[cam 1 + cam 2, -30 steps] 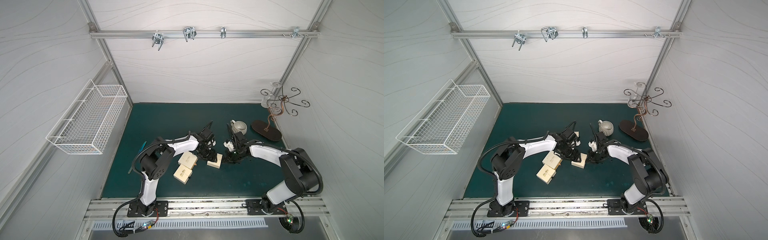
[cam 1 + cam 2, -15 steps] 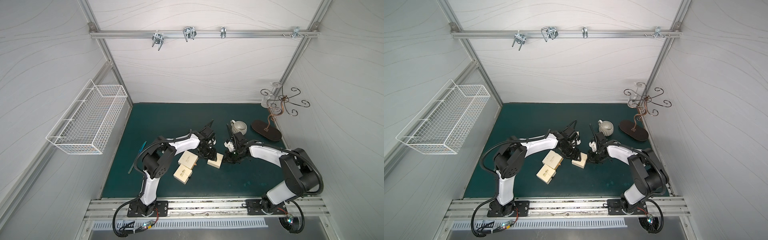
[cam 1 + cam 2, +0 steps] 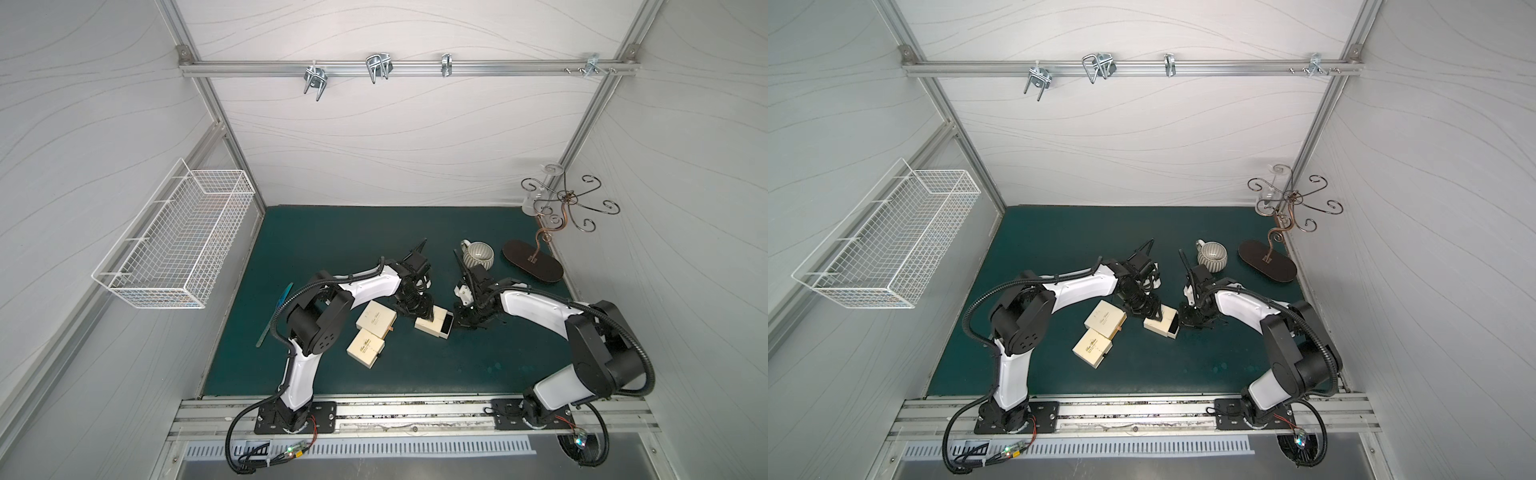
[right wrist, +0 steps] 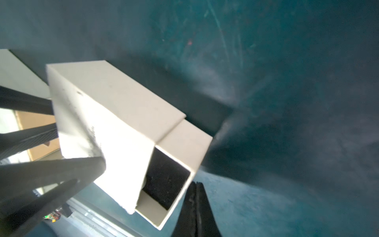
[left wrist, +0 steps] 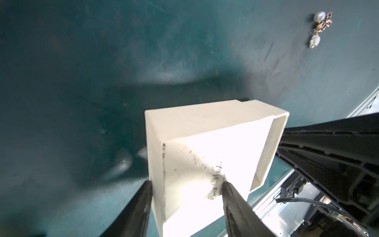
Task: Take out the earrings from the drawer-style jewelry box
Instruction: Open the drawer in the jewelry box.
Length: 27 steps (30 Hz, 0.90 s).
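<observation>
Your left pincer (image 5: pixel 186 184) is pinching the sleeve of the cream box (image 3: pixel 434 326), with one finger against a side wall and the other on the printed top face. That grip looks skewed. Squeeze harder and the card could buckle and jam the drawer (image 4: pixel 164 180). Ease off and the box could twist free.

The drawer stands partly out toward your right pincer (image 4: pixel 194 207), which is pressed together on nothing, just beside the drawer's open end. Only dark lining shows in the exposed part (the rest is under the sleeve), so tipping the box could spill whatever is inside.

One earring (image 5: pixel 320 26) lies loose on the table (image 3: pixel 415 374), apart from the box, and a sweeping arm could flick it away.

A wire basket (image 3: pixel 174 241) hangs on the wall, and a teal strip (image 3: pixel 276 313) lies at the mat's edge. Two closed boxes (image 3: pixel 375 318) crowd your left arm. The mug (image 3: pixel 478 254) and stand (image 3: pixel 532 259) sit behind your right arm, out of the way.
</observation>
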Each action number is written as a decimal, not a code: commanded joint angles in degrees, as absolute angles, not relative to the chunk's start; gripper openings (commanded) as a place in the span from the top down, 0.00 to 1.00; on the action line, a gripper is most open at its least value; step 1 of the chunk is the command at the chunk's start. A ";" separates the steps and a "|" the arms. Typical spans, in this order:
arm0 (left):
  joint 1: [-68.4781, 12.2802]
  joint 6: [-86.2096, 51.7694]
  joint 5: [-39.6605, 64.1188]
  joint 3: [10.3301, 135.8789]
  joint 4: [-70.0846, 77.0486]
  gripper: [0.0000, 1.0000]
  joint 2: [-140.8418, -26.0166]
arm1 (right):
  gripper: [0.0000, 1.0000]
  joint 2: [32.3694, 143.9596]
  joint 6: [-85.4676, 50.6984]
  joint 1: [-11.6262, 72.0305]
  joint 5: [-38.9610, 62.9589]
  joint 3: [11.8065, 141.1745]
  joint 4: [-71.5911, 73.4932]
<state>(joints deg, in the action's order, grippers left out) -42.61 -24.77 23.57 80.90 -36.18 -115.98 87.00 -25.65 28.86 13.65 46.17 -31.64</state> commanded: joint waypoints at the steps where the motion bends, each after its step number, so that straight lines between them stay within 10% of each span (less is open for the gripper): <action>1: -41.38 -26.15 15.91 80.16 -38.43 0.44 -119.98 | 1.00 85.53 -25.35 28.48 6.69 46.15 -38.26; 15: -41.29 -25.75 15.97 80.57 -38.48 0.44 -120.15 | 1.00 84.60 -25.15 28.04 1.76 45.50 -40.39; 21: -41.31 -25.69 16.00 80.76 -38.54 0.44 -120.29 | 0.74 80.91 -24.92 29.68 0.88 47.65 -39.80; 27: -41.31 -25.67 15.80 80.77 -38.44 0.44 -120.09 | 0.71 78.74 -22.82 37.44 -8.40 50.82 -41.54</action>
